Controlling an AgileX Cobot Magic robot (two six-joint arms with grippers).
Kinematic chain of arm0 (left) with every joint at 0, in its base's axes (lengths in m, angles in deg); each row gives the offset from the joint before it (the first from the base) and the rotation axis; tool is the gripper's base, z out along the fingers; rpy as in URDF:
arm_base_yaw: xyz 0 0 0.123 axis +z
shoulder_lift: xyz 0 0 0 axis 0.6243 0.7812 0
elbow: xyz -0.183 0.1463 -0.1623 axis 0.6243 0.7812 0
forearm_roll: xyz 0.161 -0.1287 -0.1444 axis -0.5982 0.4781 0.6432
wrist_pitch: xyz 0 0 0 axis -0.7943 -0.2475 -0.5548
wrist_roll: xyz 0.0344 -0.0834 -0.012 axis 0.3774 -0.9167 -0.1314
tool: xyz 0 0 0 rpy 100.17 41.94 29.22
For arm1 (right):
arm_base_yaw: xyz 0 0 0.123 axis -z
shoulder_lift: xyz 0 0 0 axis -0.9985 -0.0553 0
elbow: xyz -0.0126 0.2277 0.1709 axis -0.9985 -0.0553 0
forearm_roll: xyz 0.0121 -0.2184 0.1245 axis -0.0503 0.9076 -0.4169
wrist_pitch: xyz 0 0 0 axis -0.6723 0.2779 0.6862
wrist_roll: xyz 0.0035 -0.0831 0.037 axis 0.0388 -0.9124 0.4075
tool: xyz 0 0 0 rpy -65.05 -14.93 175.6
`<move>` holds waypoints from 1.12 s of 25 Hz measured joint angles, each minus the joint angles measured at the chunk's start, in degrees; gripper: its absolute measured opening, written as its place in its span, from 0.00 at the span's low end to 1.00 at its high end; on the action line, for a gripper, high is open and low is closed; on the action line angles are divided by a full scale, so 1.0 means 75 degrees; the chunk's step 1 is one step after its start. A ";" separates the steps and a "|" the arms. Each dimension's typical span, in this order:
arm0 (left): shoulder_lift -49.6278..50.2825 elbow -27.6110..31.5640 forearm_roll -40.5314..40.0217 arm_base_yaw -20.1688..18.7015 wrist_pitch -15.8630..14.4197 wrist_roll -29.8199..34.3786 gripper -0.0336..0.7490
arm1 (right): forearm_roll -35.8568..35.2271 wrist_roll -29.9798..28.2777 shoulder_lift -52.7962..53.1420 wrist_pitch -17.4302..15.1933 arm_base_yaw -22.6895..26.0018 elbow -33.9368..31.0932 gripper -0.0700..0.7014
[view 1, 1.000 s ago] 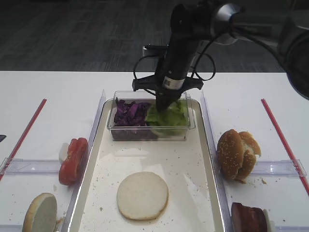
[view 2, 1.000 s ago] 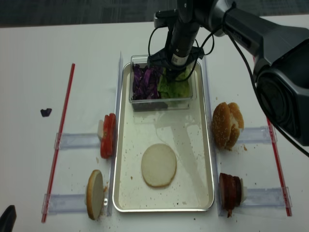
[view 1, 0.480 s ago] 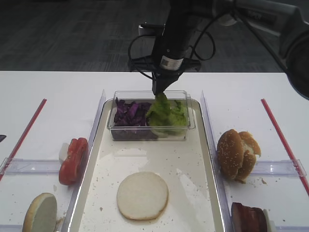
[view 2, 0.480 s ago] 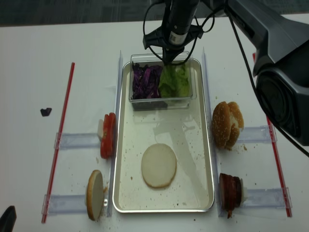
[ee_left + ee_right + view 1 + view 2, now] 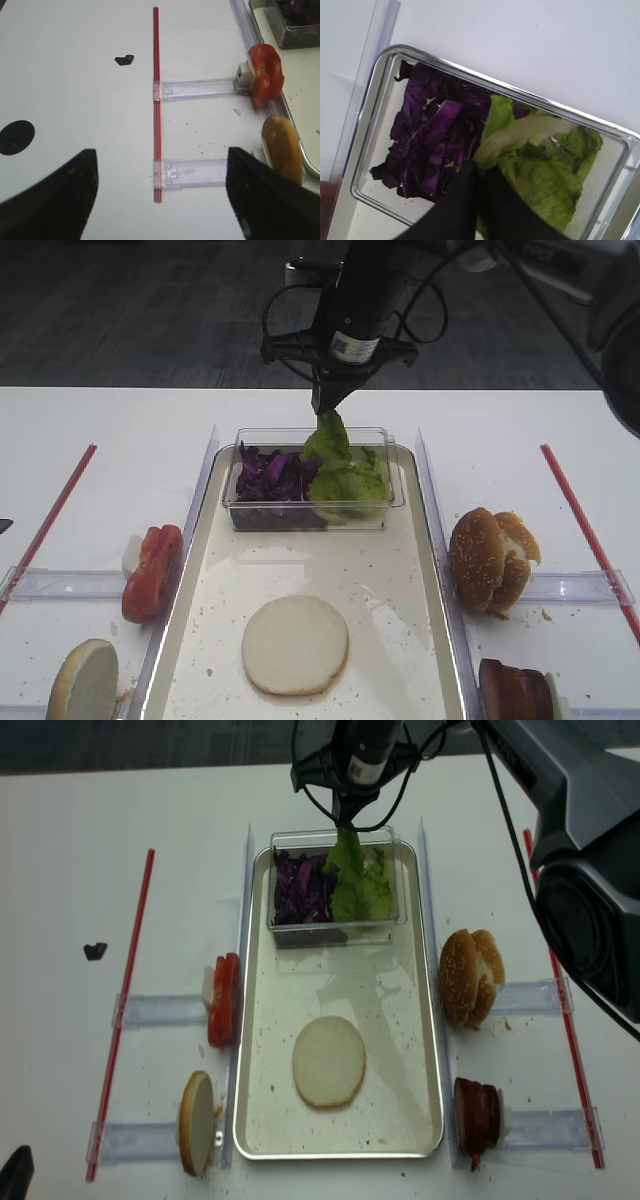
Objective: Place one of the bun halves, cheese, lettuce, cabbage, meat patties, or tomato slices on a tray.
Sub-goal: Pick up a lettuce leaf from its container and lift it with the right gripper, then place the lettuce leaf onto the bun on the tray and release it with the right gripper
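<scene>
The label on the right gripper (image 5: 325, 408) is unreadable (too small). Its jaws are pinched on a lettuce (image 5: 329, 437) leaf above the tub (image 5: 312, 505), white table (image 5: 130, 430), grey carpet beyond.

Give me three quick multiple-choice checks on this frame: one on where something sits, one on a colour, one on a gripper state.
1. Where is the bun half?
A. on the tray
B. in the clear container
C. off the tray, right

2. What colour is the cabbage?
A. green
B. purple
C. white

3. What is the right gripper doing?
A. open over the tray
B. shut, empty
C. shut on a lettuce leaf

Key: 1 A, it lies flat on the tray bottom. 2 B, purple beside the green lettuce. 3 C, the leaf hangs from its closed tips.
</scene>
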 joint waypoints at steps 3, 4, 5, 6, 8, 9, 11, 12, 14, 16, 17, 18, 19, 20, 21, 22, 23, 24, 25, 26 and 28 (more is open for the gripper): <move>0.0000 0.0000 0.0000 0.0000 0.0000 0.0000 0.67 | -0.0033 0.0000 0.0011 0.0000 0.0000 0.0000 0.17; 0.0000 0.0000 0.0000 0.0000 0.0000 0.0000 0.67 | -0.0033 0.0000 0.0011 -0.0017 0.0000 0.0000 0.17; 0.0000 0.0000 0.0000 0.0000 0.0000 0.0000 0.67 | -0.0044 0.0000 0.0011 -0.0017 0.0000 0.0000 0.17; 0.0000 0.0000 0.0000 0.0000 0.0000 0.0000 0.67 | -0.0048 0.0012 0.0011 -0.0017 0.0000 0.0000 0.17; 0.0000 0.0000 0.0000 0.0000 0.0000 0.0000 0.67 | -0.0061 0.0031 0.0072 -0.0017 0.0000 0.0000 0.17; 0.0000 0.0000 0.0000 0.0000 0.0000 0.0000 0.67 | -0.0061 0.0031 0.0110 -0.0017 0.0000 0.0000 0.17; 0.0000 0.0000 0.0000 0.0000 0.0000 0.0000 0.67 | -0.0065 0.0031 0.0234 -0.0017 0.0000 0.0000 0.17; 0.0000 0.0000 0.0000 0.0000 0.0000 0.0000 0.67 | -0.0094 0.0031 0.0300 -0.0017 0.0000 0.0000 0.17; 0.0000 0.0000 0.0000 0.0000 0.0000 0.0000 0.67 | -0.0094 0.0047 0.0408 -0.0017 0.0000 0.0000 0.17; 0.0000 0.0000 0.0000 0.0000 0.0000 0.0000 0.67 | -0.0094 0.0059 0.0528 -0.0021 -0.0057 0.0000 0.17; 0.0000 0.0000 0.0000 0.0000 0.0000 0.0000 0.67 | -0.0080 0.0059 0.0584 -0.0034 -0.0074 0.0000 0.17; 0.0000 0.0000 0.0000 0.0000 0.0000 0.0000 0.67 | -0.0079 0.0059 0.0635 -0.0034 -0.0140 0.0000 0.17; 0.0000 0.0000 0.0000 0.0000 0.0000 0.0000 0.67 | -0.0079 0.0059 0.0691 -0.0034 -0.0224 0.0000 0.17; 0.0000 0.0000 0.0000 0.0000 0.0000 0.0000 0.67 | -0.0079 0.0061 0.0734 -0.0049 -0.0295 0.0000 0.17; 0.0000 0.0000 0.0000 0.0000 0.0000 0.0000 0.67 | -0.0079 0.0075 0.0754 -0.0049 -0.0393 0.0000 0.17; 0.0000 0.0000 0.0000 0.0000 0.0000 0.0000 0.67 | -0.0079 0.0075 0.0788 -0.0049 -0.0504 -0.0023 0.17; 0.0000 0.0000 0.0000 0.0000 0.0000 0.0000 0.67 | -0.0079 0.0075 0.0825 -0.0049 -0.0622 -0.0049 0.17; 0.0000 0.0000 0.0000 0.0000 0.0000 0.0000 0.67 | -0.0079 0.0075 0.0844 -0.0049 -0.0727 -0.0103 0.17; 0.0000 0.0000 0.0000 0.0000 0.0000 0.0000 0.67 | -0.0067 0.0075 0.0879 -0.0049 -0.0852 -0.0174 0.17; 0.0000 0.0000 0.0000 0.0000 0.0000 0.0000 0.67 | -0.0029 0.0075 0.0913 -0.0049 -0.0977 -0.0264 0.17; 0.0000 0.0000 0.0000 0.0000 0.0000 0.0000 0.67 | 0.0098 0.0075 0.0972 -0.0049 -0.1192 -0.0496 0.17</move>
